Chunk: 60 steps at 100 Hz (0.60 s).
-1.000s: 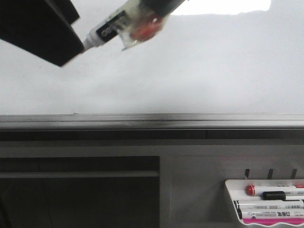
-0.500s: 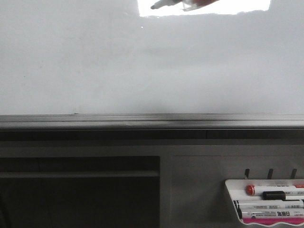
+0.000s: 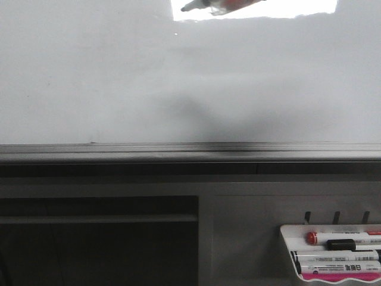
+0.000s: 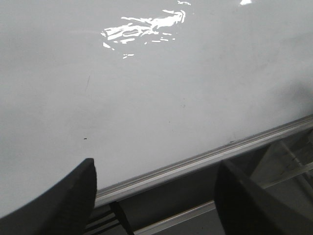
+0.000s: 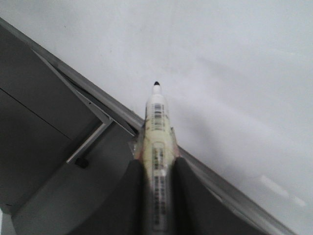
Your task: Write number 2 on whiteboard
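The whiteboard [image 3: 119,89] is lying as a glossy pale surface filling the upper part of the front view, and no digit is showing on it; its grey metal frame edge [image 3: 190,149] is running along its near side. A bright light patch [image 3: 280,8] is reflecting at the far edge of the board, and the marker [image 5: 157,142] is appearing there in the front view as a small dark-tipped shape. The right gripper [image 5: 157,196] is pinching the marker between its two dark fingers [image 5: 128,196], the barrel projecting straight ahead of the fingertips with the black tip pointing over the board just beyond the frame edge; whether the tip is touching the surface cannot be determined. The left gripper [image 4: 156,196] is hanging with its fingers [image 4: 63,200] spread wide apart and holding nothing, the frame edge crossing directly between them and the board surface extending ahead of them. Well apart from both grippers, below the board on the grey panel, a small white marker tray [image 3: 289,238] is carrying several pens [image 3: 336,244].
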Tool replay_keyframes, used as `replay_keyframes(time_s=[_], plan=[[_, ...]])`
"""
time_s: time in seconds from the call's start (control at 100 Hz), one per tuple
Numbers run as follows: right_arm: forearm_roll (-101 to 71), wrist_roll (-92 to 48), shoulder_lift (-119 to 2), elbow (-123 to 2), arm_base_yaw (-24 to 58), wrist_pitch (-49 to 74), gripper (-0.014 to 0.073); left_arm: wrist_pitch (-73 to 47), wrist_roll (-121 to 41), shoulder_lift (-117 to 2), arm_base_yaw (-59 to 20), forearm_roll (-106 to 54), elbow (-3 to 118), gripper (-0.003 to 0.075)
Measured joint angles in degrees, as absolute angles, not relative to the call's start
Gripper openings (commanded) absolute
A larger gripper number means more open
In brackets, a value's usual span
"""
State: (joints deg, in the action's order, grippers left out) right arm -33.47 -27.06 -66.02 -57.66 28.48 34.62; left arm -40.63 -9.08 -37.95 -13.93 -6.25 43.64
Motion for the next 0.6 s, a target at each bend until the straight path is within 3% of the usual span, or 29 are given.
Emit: replay_keyframes(time_s=[0.24, 0.43, 0.6], plan=[[-9.95, -4.22, -74.19, -68.96, 38.88, 36.81, -0.0048, -40.26, -9.08, -37.95, -13.93, -6.38, 43.59, 0.0473], [-6.95, -1.08, -82.16, -77.21, 39.56, 47.96, -0.0048, -38.19, -9.08, -37.95, -13.93, -6.38, 43.35, 0.0473], [-6.60, -0.47, -86.08, -83.89, 39.56, 50.22, -0.0048, -37.92, -9.08, -37.95, -13.93, -6.38, 43.35, 0.0473]])
